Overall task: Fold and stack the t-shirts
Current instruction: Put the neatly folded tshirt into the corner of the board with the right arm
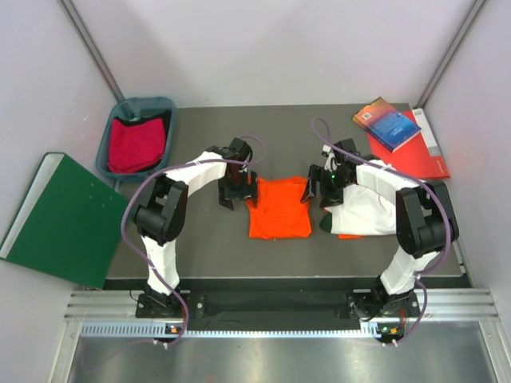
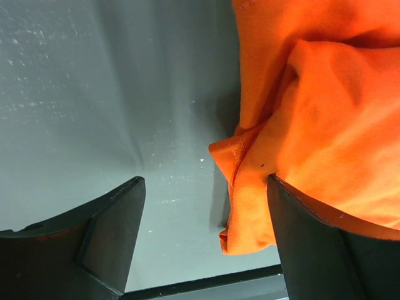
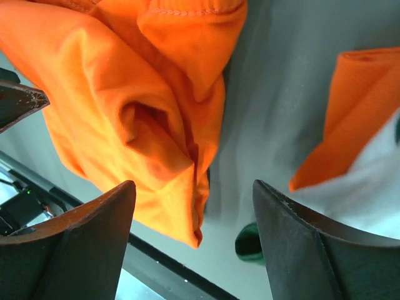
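Note:
A bright orange t-shirt [image 1: 279, 209] lies partly folded on the grey table between my two grippers. My left gripper [image 1: 237, 191] is open at its upper left corner. In the left wrist view [image 2: 206, 206] a bunched orange corner [image 2: 250, 206] sits between the jaws, against the right finger [image 2: 312, 244]. My right gripper [image 1: 319, 187] is open at the shirt's upper right corner. In the right wrist view [image 3: 194, 206] a rumpled orange edge [image 3: 156, 144] hangs between the jaws. A stack of white, orange and dark green shirts [image 1: 355, 215] lies under my right arm.
A crimson shirt [image 1: 137, 144] fills a teal bin [image 1: 169, 108] at the back left. A stiff green board [image 1: 60, 215] leans off the table's left edge. Blue and red books [image 1: 399, 136] lie at the back right. The stack's orange fold [image 3: 350, 119] is right of my right gripper.

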`<state>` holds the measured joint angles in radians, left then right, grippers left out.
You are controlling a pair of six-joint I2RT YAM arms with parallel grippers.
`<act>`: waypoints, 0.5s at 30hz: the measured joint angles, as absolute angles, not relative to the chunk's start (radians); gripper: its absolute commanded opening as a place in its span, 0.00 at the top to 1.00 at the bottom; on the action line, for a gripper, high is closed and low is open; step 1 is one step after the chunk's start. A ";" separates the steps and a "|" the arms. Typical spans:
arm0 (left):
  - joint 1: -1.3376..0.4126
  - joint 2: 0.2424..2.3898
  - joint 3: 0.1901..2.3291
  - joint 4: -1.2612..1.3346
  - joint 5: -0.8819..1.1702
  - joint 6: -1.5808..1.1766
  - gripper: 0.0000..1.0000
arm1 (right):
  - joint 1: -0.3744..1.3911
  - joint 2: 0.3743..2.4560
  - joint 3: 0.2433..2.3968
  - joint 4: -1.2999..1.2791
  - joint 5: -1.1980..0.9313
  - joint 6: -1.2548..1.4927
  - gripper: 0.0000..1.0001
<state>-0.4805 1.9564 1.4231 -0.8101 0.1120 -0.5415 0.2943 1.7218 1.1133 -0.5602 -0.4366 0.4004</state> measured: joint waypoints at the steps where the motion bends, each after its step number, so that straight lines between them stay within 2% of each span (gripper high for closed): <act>1: -0.481 1.958 1.423 -0.810 0.112 -0.545 0.18 | 0.294 1.730 1.113 -0.554 -0.443 0.400 0.25; 7: -0.484 1.960 1.423 -0.810 0.112 -0.553 0.18 | 0.301 1.836 1.138 -0.532 -0.501 0.405 0.25; 10: -0.486 1.960 1.423 -0.810 0.111 -0.556 0.18 | 0.318 1.879 1.187 -0.525 -0.520 0.405 0.29; 11: -0.487 1.960 1.423 -0.810 0.111 -0.556 0.18 | 0.327 1.887 1.197 -0.524 -0.524 0.405 0.39; 14: -0.487 1.960 1.423 -0.810 0.111 -0.556 0.18 | 0.362 1.930 1.246 -0.519 -0.519 0.398 0.57; 15: -0.487 1.960 1.423 -0.810 0.111 -0.556 0.18 | 0.376 1.950 1.264 -0.522 -0.512 0.393 0.71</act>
